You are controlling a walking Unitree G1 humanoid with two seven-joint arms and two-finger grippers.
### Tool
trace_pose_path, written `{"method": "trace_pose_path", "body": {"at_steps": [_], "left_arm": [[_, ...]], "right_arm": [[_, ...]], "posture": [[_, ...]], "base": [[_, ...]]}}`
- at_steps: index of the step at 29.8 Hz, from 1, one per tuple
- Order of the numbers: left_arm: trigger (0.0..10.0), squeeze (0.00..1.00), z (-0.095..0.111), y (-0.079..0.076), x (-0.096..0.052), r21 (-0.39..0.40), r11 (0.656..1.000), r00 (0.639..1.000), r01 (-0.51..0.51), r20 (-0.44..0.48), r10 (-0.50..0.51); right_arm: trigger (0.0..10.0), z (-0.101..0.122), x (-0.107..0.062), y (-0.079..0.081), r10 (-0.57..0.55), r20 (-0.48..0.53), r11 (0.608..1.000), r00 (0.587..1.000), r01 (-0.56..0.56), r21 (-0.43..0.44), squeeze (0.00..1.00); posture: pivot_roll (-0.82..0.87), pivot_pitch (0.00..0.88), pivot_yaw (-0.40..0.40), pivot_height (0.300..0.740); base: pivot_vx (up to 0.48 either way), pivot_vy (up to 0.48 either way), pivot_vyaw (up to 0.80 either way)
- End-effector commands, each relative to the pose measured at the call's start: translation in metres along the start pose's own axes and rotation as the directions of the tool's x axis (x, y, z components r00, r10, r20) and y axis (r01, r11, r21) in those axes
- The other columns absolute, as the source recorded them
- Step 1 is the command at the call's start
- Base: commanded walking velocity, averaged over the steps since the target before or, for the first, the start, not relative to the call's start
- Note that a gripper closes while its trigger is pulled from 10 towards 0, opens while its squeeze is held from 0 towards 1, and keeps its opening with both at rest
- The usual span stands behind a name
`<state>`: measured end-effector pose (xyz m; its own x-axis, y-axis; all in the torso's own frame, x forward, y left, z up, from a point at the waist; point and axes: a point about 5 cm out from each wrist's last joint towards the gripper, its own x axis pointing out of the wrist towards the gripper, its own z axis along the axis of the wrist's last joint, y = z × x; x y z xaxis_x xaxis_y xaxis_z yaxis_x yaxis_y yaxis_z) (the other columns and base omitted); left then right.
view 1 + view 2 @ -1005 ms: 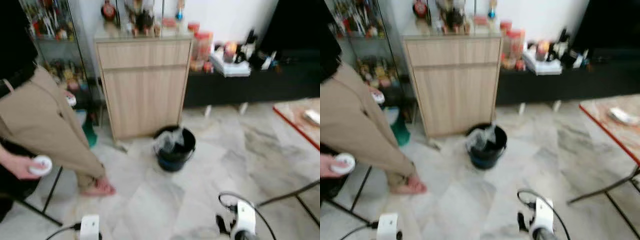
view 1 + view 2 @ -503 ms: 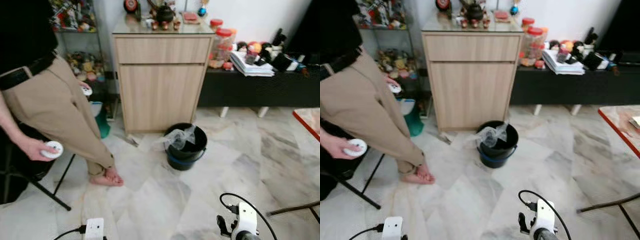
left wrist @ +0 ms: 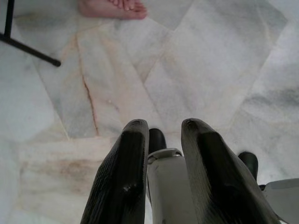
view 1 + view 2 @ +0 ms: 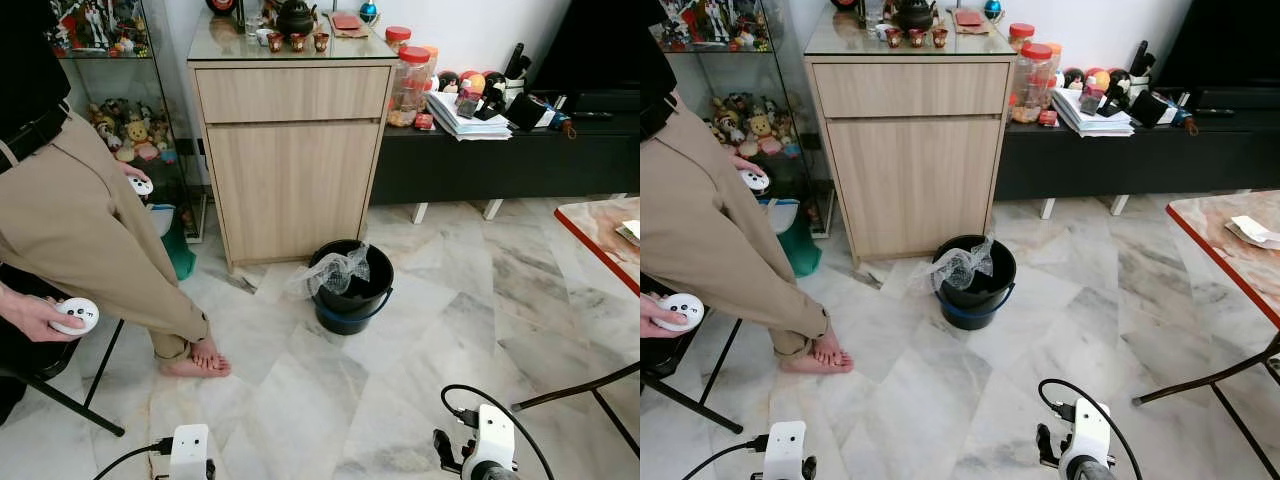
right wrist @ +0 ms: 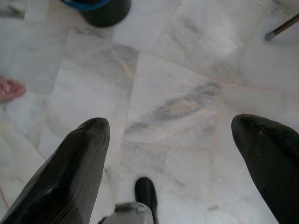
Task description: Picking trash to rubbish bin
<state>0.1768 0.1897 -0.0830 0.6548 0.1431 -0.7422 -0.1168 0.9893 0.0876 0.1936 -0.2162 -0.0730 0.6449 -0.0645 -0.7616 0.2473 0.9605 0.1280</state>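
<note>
We find the round black rubbish bin (image 4: 350,287) on the marble floor (image 4: 470,330), just in front of the pale wooden cabinet (image 4: 290,150); a crinkled clear plastic liner (image 4: 335,270) drapes over its rim; we judge some trash may lie inside but cannot confirm it; no loose trash is evident near the bin, so remaining work looks uncertain. The left pincer (image 3: 163,154) hangs empty, ribbed black fingers nearly together; the right pincer (image 5: 173,154) hangs empty, fingers wide apart. A standing person's bare foot (image 4: 195,362) rests left of the bin.
</note>
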Motion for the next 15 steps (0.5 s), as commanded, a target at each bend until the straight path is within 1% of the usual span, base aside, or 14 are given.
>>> {"method": "trace_pose_path", "body": {"at_steps": [1, 15], "left_arm": [[10.0, 0.00, 0.0018, -0.0009, 0.0007, 0.016, 1.000, 1.000, 0.007, 0.000, -0.007], [10.0, 0.00, 0.0076, -0.0020, 0.0023, 0.025, 1.000, 1.000, 0.013, 0.015, -0.014]], "right_arm": [[10.0, 0.0020, 0.0000, -0.0013, -0.009, 0.011, 1.000, 1.000, 0.009, 0.010, 0.00], [10.0, 0.0001, -0.0001, -0.0003, -0.008, 0.005, 1.000, 1.000, 0.008, 0.011, 0.00]], "posture": [[-0.14, 0.000, -0.080, 0.740], [-0.14, 0.000, -0.074, 0.740]], "base": [[0.000, 0.000, -0.80], [0.000, 0.000, -0.80]]}}
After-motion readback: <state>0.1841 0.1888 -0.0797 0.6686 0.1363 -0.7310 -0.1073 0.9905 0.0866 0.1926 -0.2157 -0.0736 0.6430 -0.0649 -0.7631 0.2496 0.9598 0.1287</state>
